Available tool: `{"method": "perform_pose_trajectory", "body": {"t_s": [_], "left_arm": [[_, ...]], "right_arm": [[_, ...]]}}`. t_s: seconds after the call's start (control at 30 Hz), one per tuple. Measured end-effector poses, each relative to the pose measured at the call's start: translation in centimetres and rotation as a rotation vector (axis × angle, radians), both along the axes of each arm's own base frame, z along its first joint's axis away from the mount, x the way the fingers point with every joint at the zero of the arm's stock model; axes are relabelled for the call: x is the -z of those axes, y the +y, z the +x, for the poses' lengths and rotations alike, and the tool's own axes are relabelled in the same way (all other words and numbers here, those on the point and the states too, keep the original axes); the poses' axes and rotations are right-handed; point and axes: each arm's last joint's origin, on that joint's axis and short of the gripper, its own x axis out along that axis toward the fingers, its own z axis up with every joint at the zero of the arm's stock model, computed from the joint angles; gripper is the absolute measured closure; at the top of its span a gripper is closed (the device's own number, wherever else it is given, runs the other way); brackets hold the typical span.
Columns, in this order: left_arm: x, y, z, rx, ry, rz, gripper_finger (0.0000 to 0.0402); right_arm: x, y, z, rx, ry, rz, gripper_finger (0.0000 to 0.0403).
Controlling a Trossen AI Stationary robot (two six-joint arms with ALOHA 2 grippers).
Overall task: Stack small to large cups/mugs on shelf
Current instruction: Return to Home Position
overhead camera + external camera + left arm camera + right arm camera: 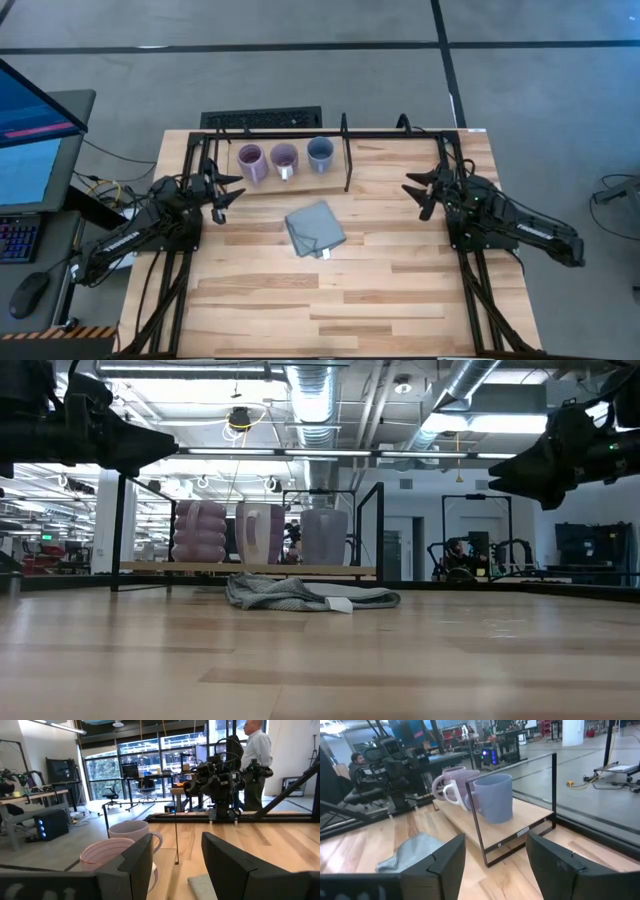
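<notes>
Three mugs stand upright on their bases in a row on the shelf (300, 182) at the table's far side. They are a light purple mug (250, 162), a darker purple mug (284, 158) with a white handle, and a blue-grey mug (320, 153). The shelf's upright black divider (347, 160) rises just right of the blue-grey mug. My left gripper (228, 192) hovers open near the shelf's left end, level, clear of the light purple mug (102, 855). My right gripper (418, 195) hovers open to the right of the divider, facing the blue-grey mug (495, 797).
A folded grey-blue cloth (315, 228) lies on the table just in front of the shelf, between the two arms. Black frame rods (300, 133) run along the table's far edge. A person (255, 760) stands in the room beyond the table.
</notes>
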Motion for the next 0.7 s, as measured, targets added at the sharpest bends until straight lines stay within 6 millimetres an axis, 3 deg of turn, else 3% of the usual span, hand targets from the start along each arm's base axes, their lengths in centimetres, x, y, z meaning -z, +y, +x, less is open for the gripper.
{"method": "perform_pose_trajectory", "body": {"t_s": [0.23, 0.5, 0.7], "left_arm": [[0.10, 0.00, 0.02, 0.000, 0.017, 0.033, 0.0240], [0.29, 0.07, 0.04, -0.032, 0.097, 0.256, 0.0240], [0.28, 0.06, 0.04, -0.030, 0.092, 0.241, 0.0240]], "right_arm": [[0.14, -0.04, 0.11, -0.001, 0.017, 0.007, 0.0172], [0.14, -0.04, 0.11, -0.001, 0.017, 0.007, 0.0172], [0.15, -0.04, 0.11, -0.001, 0.018, 0.007, 0.0172]]}}
